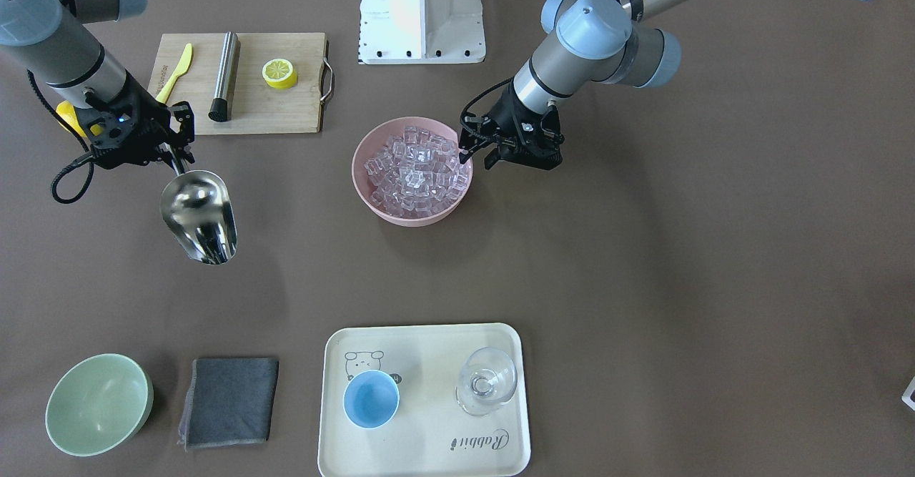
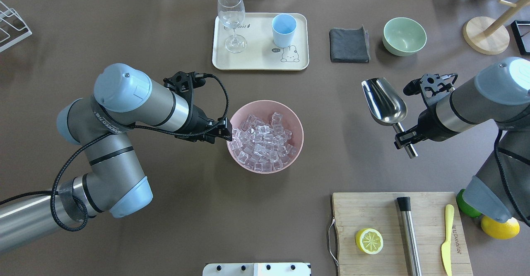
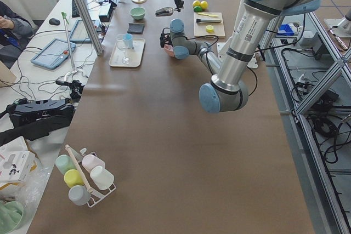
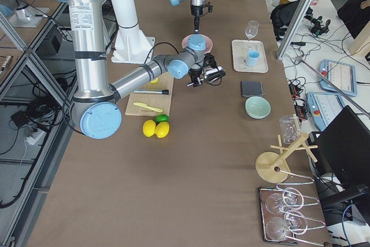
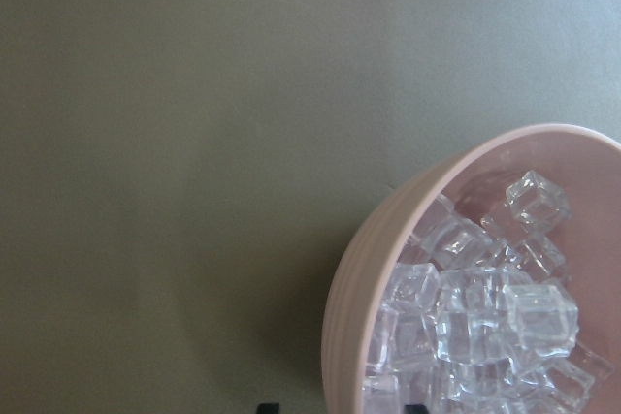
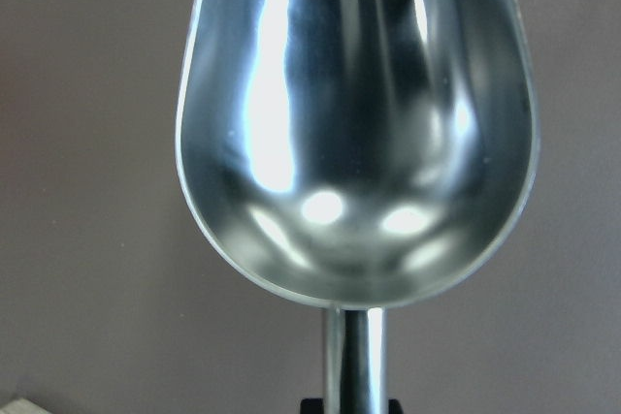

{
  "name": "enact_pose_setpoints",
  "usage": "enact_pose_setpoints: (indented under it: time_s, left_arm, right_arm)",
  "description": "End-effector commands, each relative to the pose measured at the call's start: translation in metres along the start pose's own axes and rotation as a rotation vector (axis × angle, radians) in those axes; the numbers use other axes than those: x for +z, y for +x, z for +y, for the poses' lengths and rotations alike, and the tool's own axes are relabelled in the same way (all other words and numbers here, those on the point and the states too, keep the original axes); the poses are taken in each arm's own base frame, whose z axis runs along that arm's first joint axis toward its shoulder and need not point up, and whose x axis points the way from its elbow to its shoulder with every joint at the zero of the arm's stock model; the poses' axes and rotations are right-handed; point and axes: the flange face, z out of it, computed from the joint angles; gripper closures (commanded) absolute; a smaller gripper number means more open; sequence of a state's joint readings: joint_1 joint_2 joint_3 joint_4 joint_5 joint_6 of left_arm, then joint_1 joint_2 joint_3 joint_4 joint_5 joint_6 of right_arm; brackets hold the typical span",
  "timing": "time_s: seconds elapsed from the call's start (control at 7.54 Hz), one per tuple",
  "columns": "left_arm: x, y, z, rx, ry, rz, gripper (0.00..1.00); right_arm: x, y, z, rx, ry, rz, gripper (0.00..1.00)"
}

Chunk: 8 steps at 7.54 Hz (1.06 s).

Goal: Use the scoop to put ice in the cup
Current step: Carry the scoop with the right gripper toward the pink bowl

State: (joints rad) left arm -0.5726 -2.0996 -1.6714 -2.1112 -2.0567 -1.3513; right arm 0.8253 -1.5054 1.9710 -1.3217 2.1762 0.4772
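The ice (image 1: 414, 169) (image 2: 261, 141) (image 5: 485, 317) fills a pink bowl (image 1: 361, 191) (image 2: 299, 147) (image 5: 349, 336) at the table's middle. My left gripper (image 1: 477, 156) (image 2: 227, 134) (image 5: 342, 406) is open, with the bowl's rim between its fingers. My right gripper (image 1: 175, 159) (image 2: 408, 137) (image 6: 349, 404) is shut on the handle of the scoop (image 1: 200, 212) (image 2: 383, 102) (image 6: 354, 123). The scoop hangs above bare table well to the side of the bowl, and its trough is empty. The light-blue cup (image 1: 371, 399) (image 2: 284, 30) stands upright and empty on a cream tray (image 1: 422, 448) (image 2: 256, 58).
A clear wine glass (image 1: 486, 380) (image 2: 230, 15) shares the tray. A grey cloth (image 1: 229, 402) (image 2: 349, 44) and a pale green bowl (image 1: 96, 404) (image 2: 404, 36) lie beside it. A cutting board (image 1: 286, 112) (image 2: 372, 210) carries a steel cylinder, a lemon half and a yellow knife.
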Motion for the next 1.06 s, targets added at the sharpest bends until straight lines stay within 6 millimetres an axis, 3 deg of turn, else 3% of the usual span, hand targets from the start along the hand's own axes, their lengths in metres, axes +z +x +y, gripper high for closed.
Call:
enact_pose_setpoints:
  time_s: [0.0,0.13,0.4,0.8,0.93]
  left_arm:
    - [0.004,0.004,0.002,0.005,-0.005,0.002,0.57]
    - [0.004,0.004,0.002,0.005,-0.005,0.002,0.67]
    - [0.004,0.005,0.003,0.007,-0.006,0.003,0.74]
    - [0.004,0.004,0.003,0.007,-0.006,0.002,0.77]
    - [0.003,0.005,0.003,0.007,-0.006,0.002,0.81]
  right_arm:
    - [-0.017,0.019,-0.003,-0.273,-0.014,-0.015,1.0]
    - [-0.022,0.012,-0.014,-0.34,-0.05,-0.003,1.0]
    - [-0.046,-0.003,-0.028,-0.546,-0.161,0.05,1.0]
    - [-0.062,-0.032,-0.075,-0.706,-0.252,0.073,1.0]
    - [-0.071,-0.044,-0.1,-0.729,-0.298,0.119,1.0]
